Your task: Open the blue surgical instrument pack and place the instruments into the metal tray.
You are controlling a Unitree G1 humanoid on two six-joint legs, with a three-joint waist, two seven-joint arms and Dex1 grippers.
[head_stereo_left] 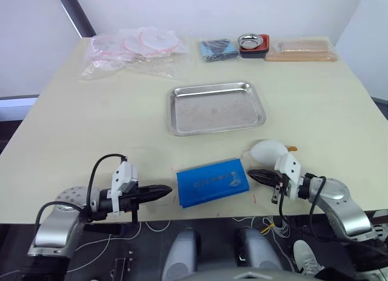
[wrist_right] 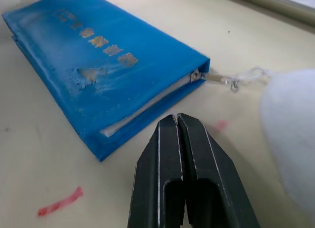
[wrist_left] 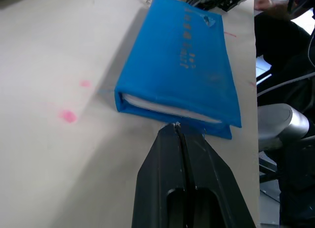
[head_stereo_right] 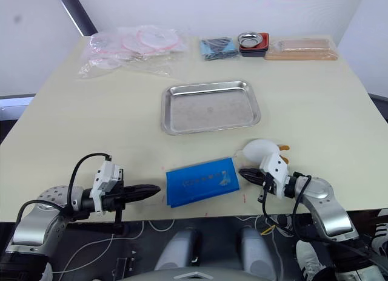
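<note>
While both closed, empty grippers flank it, the bright blue surgical instrument pack (head_stereo_left: 213, 182) lies zipped flat

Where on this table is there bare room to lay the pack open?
Bare tabletop lies between the metal tray and the closed blue surgical instrument pack, and left of both. Crowded: the far edge, and beside the pack, where the left gripper, right gripper and a white object sit.

blue surgical instrument pack (head_stereo_left: 212, 182) closed, instruments inside hidden, gold lettering too small to read
</note>
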